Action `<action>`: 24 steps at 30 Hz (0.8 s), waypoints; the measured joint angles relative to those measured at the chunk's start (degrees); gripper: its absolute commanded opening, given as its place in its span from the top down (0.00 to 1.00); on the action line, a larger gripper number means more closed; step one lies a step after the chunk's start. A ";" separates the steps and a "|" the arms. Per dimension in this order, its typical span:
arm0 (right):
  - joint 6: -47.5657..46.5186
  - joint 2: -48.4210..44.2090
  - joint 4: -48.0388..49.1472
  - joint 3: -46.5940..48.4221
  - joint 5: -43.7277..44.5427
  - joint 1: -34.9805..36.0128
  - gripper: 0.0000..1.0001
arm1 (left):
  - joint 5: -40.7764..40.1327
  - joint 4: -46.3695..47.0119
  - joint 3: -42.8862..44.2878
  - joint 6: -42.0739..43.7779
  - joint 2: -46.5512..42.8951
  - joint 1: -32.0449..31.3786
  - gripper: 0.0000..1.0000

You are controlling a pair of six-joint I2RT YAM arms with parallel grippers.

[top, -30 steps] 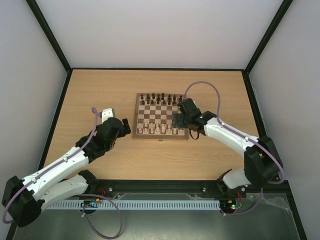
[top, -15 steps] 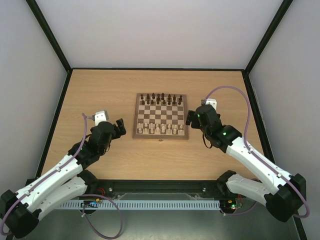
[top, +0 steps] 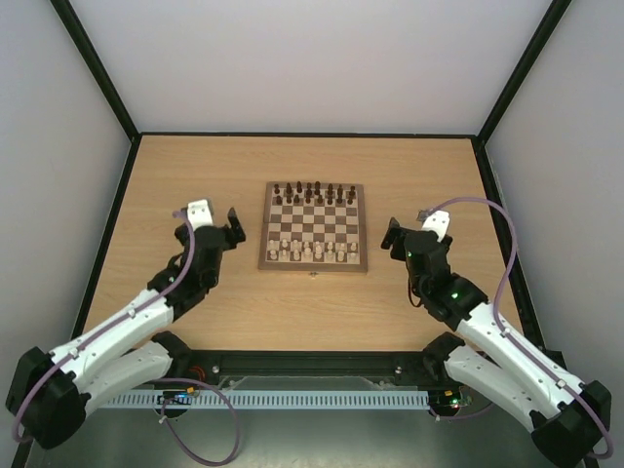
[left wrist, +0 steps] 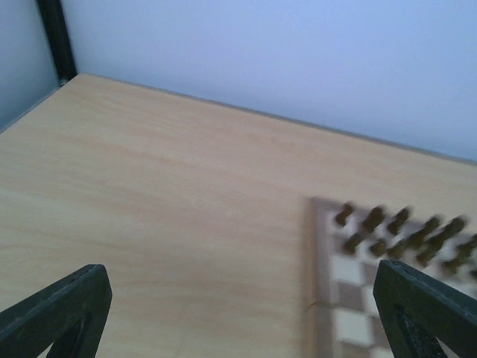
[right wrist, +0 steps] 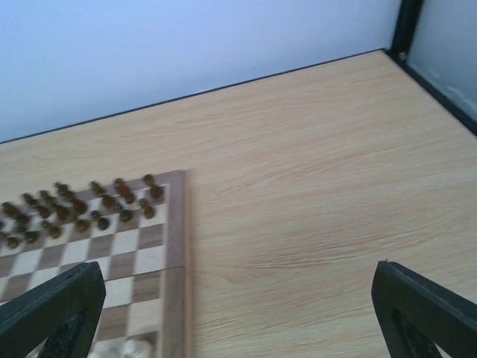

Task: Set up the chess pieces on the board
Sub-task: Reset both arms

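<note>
Flat at frame centre on table [top: 195,175]: square board [top: 314,226], sides parallel to frame edges, dark and cream checks, brown border. On it, cream pieces [top: 310,252], tiny and pale, upright, in two rows running left to right along lower edge; dark pieces [top: 314,193] along upper edge. Left gripper [top: 235,223] left of board, right gripper [top: 390,234] right of it, both jaws spread wide, grasping nothing
</note>
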 measured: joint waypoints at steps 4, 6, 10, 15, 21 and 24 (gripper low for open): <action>-2.69 0.04 8.59 -6.73 4.76 -2.29 0.01 | -0.63 12.35 -15.21 8.79 -6.67 3.17 0.01; -3.76 1.27 13.66 -10.93 5.75 -5.75 0.01 | -0.20 16.83 -19.87 11.61 -8.26 6.69 0.01; -3.89 8.61 23.34 -16.61 4.63 -15.74 0.01 | 1.73 24.65 -23.82 15.65 -7.69 13.88 0.00; -3.76 18.43 31.12 -17.03 3.45 -21.18 0.01 | 3.63 31.54 -23.76 17.75 -3.96 18.27 0.00; -4.68 25.53 39.95 -15.52 3.72 -22.43 0.02 | 5.51 37.55 -23.65 18.86 2.60 22.01 0.01; -4.63 29.90 44.39 -15.50 5.31 -22.86 0.01 | 8.94 41.44 -23.41 18.99 7.72 25.94 0.00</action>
